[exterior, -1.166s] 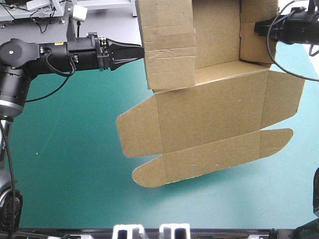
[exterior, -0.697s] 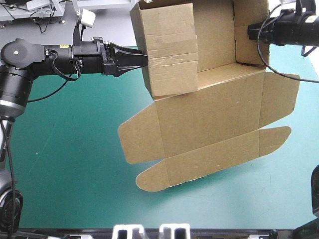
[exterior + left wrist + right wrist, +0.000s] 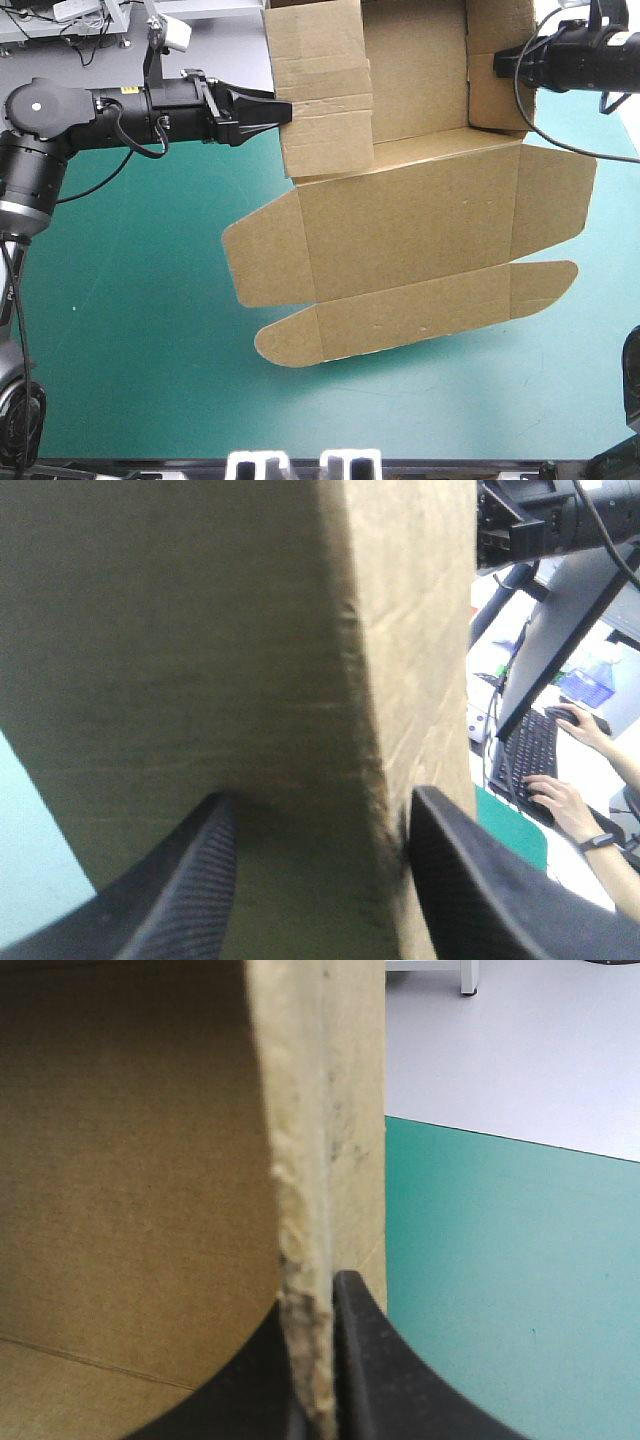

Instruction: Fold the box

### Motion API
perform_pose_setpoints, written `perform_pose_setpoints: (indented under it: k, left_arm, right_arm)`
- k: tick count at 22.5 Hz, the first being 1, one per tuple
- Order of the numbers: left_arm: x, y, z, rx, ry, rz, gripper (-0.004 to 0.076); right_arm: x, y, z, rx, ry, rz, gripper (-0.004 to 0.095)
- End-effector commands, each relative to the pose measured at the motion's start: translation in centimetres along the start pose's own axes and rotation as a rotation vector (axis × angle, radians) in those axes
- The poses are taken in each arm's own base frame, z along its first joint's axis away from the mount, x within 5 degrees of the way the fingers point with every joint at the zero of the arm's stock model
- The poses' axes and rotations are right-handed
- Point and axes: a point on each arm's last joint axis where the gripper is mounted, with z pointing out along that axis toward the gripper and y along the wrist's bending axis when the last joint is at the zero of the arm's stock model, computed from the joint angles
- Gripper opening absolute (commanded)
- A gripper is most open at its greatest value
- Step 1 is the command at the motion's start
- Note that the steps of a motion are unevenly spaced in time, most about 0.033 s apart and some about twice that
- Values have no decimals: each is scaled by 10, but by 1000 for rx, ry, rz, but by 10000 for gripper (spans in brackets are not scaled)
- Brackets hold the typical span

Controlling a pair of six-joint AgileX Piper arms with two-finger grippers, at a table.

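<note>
The brown box (image 3: 410, 190) hangs tilted above the desk — side walls raised, lid and flaps spread flat.

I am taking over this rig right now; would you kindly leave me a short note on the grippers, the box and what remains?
Left gripper: open, with the box's raised left wall between its jaws.
Right gripper: shut on the raised right wall's edge.
Box: between both grippers at the table's far side, apparently lifted off the teal-green cover. The lid panel and its flaps hang open toward the near edge.
Done: both side walls stand up around the base.
Left: the lid panel and rounded flaps are not yet folded, and the box is not yet set down.
</note>
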Motion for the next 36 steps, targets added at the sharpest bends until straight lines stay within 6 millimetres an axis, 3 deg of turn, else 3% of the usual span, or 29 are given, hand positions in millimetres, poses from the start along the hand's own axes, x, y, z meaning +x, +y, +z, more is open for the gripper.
perform_pose_setpoints:
  k: [1,4,12,18,19,21,22,26,28,31,36]
  left_arm:
    - [-17,-18,-11,-22,-122,37,382]
    - [-21,-6,-11,-140,-161,35,382]
    - [-5,15,18,-235,-44,-20,375]
    - [7,42,26,-432,47,-78,248]
    - [8,45,28,-441,50,-105,214]
    - [9,46,28,-441,46,-151,16]
    - [6,40,25,-435,39,-146,-10]
    - [-17,15,11,-419,32,-126,-10]
    - [-17,10,10,-489,93,-102,-10]
    - [3,24,27,-653,270,-123,-10]
    - [35,55,62,-653,477,-284,-10]
  right_arm:
    - [-14,22,-22,-54,-119,1,-22]
    - [-12,33,-17,-85,-94,-20,-20]
    - [-8,73,6,-111,-45,-103,-18]
    - [-4,93,12,-151,-22,-101,-18]
    - [-4,94,13,-142,-17,-96,-18]
    - [-1,95,16,-96,14,-89,-18]
    - [3,94,17,-60,49,-75,-18]
    - [16,81,19,77,190,-16,-18]
    - [23,79,26,76,222,29,-18]
    - [52,72,59,73,365,98,-18]
    - [85,74,98,85,521,109,-18]
